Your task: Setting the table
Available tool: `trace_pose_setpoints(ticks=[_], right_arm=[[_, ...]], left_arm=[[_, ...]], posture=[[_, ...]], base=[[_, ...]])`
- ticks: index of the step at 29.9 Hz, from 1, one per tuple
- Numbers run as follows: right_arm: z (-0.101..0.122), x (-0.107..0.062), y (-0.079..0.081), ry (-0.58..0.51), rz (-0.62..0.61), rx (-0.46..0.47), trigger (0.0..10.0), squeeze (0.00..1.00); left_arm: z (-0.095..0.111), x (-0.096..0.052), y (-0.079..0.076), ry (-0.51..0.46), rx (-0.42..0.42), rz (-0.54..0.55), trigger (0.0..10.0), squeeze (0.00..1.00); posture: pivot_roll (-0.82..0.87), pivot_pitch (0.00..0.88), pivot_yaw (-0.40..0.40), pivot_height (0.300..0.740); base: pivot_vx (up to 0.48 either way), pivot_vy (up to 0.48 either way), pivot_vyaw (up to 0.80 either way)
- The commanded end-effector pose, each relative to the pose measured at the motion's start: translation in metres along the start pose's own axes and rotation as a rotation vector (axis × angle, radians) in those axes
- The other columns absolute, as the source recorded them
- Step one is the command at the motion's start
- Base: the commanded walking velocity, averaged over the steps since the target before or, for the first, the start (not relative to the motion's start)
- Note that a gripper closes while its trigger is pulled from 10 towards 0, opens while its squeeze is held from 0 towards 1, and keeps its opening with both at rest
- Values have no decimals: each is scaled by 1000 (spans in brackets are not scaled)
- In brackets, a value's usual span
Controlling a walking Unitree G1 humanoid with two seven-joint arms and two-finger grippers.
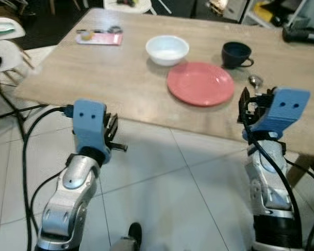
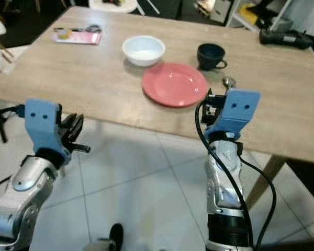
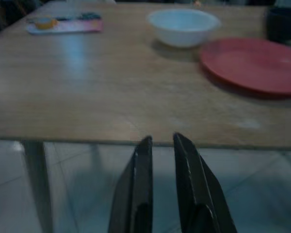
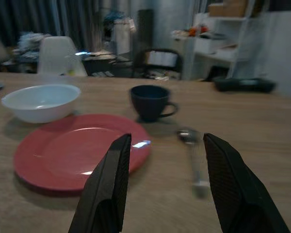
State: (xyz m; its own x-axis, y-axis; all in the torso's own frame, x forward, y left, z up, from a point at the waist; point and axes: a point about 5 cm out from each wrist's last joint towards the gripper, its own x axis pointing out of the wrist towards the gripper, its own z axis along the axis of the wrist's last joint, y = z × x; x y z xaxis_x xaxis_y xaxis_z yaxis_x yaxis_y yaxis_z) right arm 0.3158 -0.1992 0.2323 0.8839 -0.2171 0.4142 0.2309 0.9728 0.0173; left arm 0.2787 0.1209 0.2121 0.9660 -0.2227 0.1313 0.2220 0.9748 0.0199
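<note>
bare wooden table [image 1: 104, 73] lies open left of the white bowl [image 1: 167, 49]; red plate [image 1: 200, 83], dark cup [image 1: 236, 54] and spoon [image 4: 194, 158] crowd the right.

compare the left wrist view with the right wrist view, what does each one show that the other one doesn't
Left wrist alone: the pink tray at the table's far corner, the table's near edge, and tiled floor beneath, with the left end effector nearly closed.

Right wrist alone: the spoon beside the plate, and shelving behind, with the right end effector open.

Both: the white bowl, red plate and dark cup.
</note>
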Motion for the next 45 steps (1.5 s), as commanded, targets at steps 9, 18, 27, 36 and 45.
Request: trace_pose_setpoints(ticks=[9, 18, 27, 36, 45], right_arm=[[-1, -2, -2, 5, -11, -2, 10000, 0], [-2, -3, -2, 6, -11, -3, 10000, 0], [-2, -3, -2, 6, -12, -6, 10000, 0], [-3, -3, -2, 6, -9, -5, 10000, 0], [-4, -2, 1, 16, 2, 6, 10000, 0]], left_arm=[[-3, -2, 3, 15, 10, 11, 10000, 0], [-3, -2, 3, 14, 10, 9, 10000, 0], [-3, -1, 2, 11, 10, 5, 10000, 0], [-3, -1, 3, 11, 11, 6, 10000, 0], [-4, 0, 3, 15, 5, 6, 10000, 0]], posture=[[43, 142, 38, 740], [43, 141, 40, 740], [43, 141, 40, 740], [42, 136, 38, 740], [44, 134, 39, 740]], base=[[-278, 0, 0], [-265, 0, 0], [-84, 0, 0], [0, 0, 0], [0, 0, 0]])
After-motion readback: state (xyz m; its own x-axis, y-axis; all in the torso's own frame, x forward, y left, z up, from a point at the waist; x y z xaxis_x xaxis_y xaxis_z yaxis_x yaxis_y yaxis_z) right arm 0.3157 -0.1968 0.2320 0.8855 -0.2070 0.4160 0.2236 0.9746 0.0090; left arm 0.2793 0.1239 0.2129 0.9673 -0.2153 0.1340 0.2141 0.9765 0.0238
